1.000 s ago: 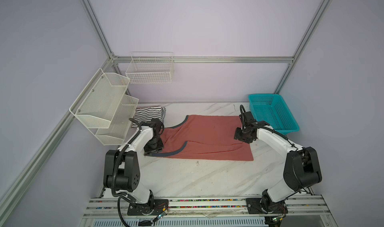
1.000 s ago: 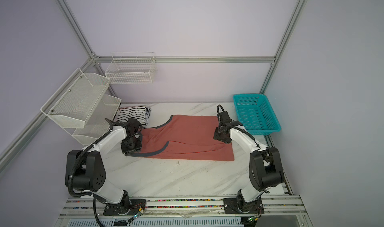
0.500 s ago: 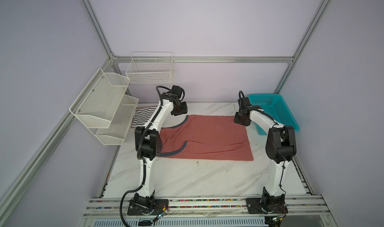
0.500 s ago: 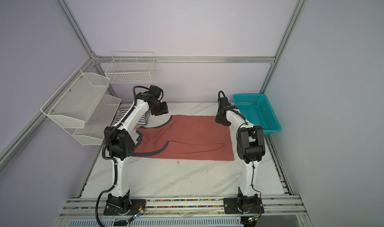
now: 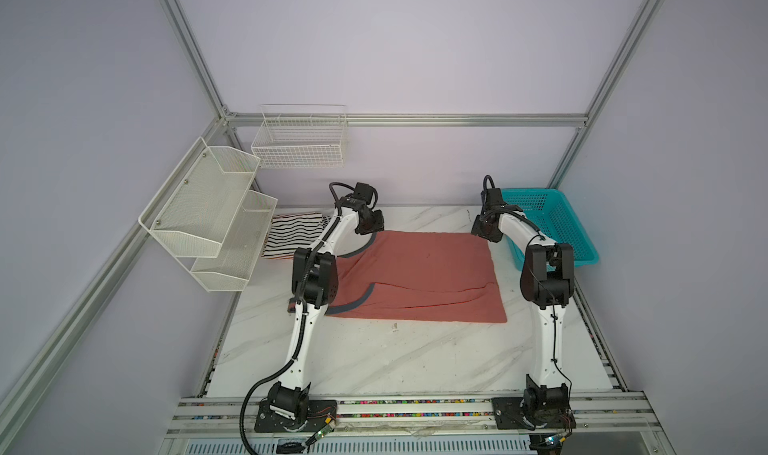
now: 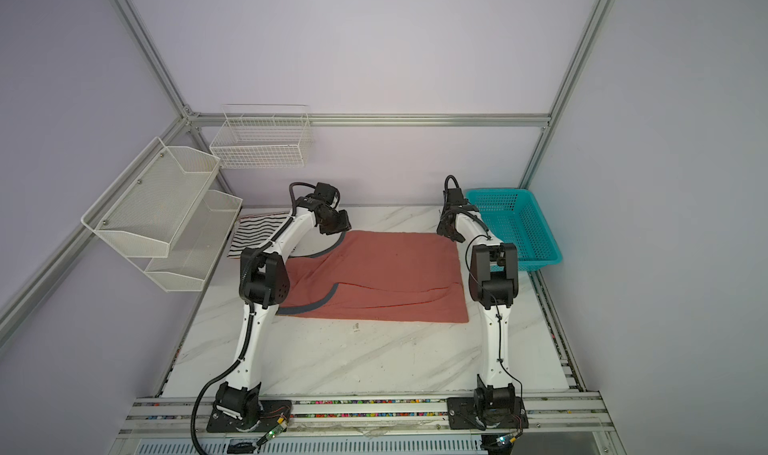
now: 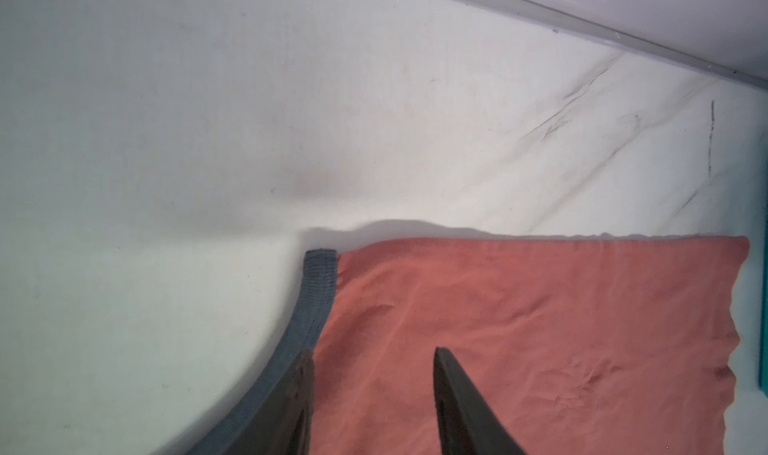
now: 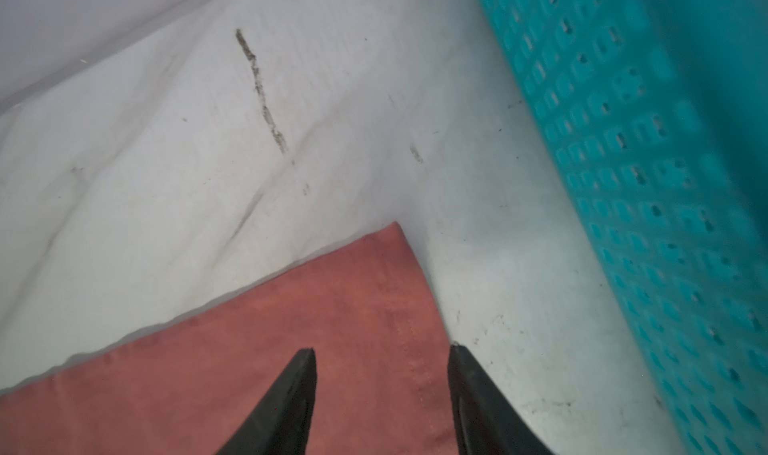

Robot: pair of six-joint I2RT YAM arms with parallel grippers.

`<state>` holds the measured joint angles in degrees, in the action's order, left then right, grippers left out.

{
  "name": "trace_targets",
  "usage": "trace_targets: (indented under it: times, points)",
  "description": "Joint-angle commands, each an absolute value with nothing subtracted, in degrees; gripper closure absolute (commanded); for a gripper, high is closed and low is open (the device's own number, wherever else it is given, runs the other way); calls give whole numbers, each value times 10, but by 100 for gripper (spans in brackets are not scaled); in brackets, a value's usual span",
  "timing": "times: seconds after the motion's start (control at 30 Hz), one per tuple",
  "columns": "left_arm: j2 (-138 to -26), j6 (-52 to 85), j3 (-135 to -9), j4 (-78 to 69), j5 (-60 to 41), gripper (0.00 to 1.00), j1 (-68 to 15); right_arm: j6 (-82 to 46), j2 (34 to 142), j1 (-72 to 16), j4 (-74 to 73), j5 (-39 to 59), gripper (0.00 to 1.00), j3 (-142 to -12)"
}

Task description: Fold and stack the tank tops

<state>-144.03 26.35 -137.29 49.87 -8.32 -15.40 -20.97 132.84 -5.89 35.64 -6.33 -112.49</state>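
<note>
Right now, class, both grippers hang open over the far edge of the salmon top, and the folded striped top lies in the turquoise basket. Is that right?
Wrong: the folded striped top lies on the table at far left, not in the turquoise basket; both top views show it. The left gripper and right gripper hang open over the far edge of the salmon top.

Before me the salmon-red tank top (image 5: 415,274) with grey-blue trim lay spread mid-table, slightly rumpled; the striped tank top (image 5: 293,232) sat folded far left.
</note>
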Motion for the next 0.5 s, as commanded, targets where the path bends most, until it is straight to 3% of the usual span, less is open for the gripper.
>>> trace_targets:
  times: [0.0, 0.47]
  points:
    - [-1444, 259, -1414, 451, -87, 53, -151, -206, 1346, -48, 357, -62, 45, -1142]
    - [-1459, 239, -1395, 443, -61, 53, -152, -206, 1415, -39, 355, -59, 45, -1218]
